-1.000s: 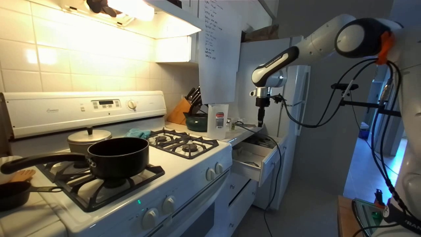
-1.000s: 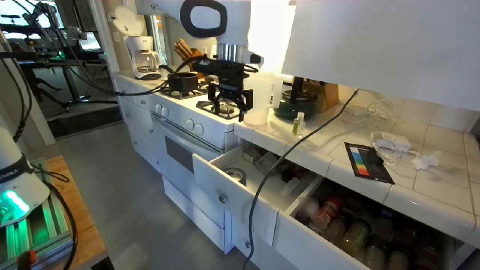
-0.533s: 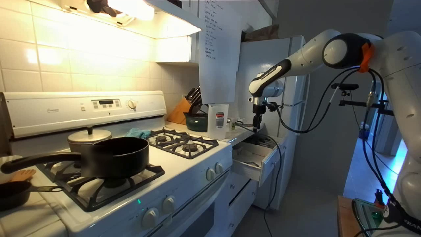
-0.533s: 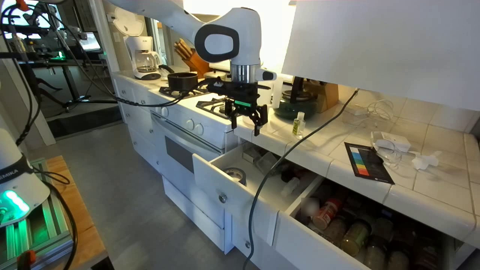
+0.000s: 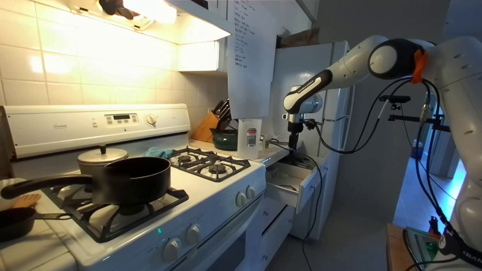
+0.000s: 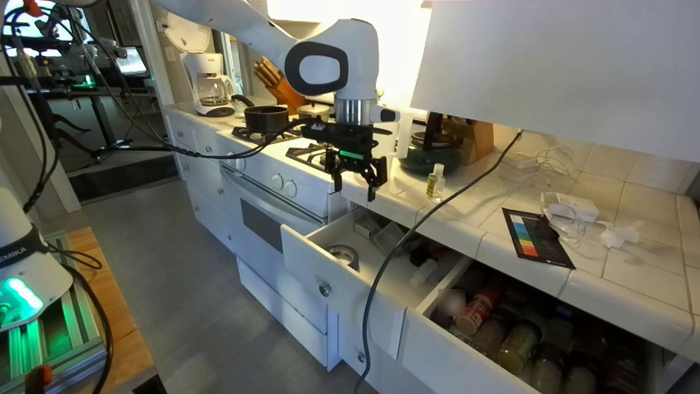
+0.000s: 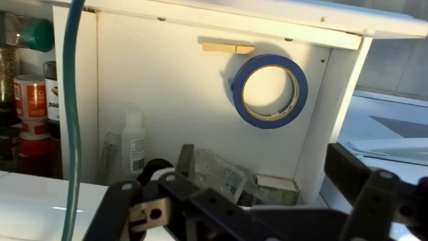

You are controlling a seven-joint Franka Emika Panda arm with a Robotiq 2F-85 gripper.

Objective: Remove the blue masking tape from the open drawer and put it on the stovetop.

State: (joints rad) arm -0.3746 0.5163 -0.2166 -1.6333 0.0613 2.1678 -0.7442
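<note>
In the open drawer [image 7: 160, 90] lies blue masking tape [image 7: 238, 95], with free room beside. The gripper [image 7: 264, 163] stands wide, holding nothing.

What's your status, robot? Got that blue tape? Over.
Gripper open, holding nothing. Blue masking tape lying in the open drawer. Clothespin close beside it. Cable hanging across the drawer, apart from the tape.
</note>
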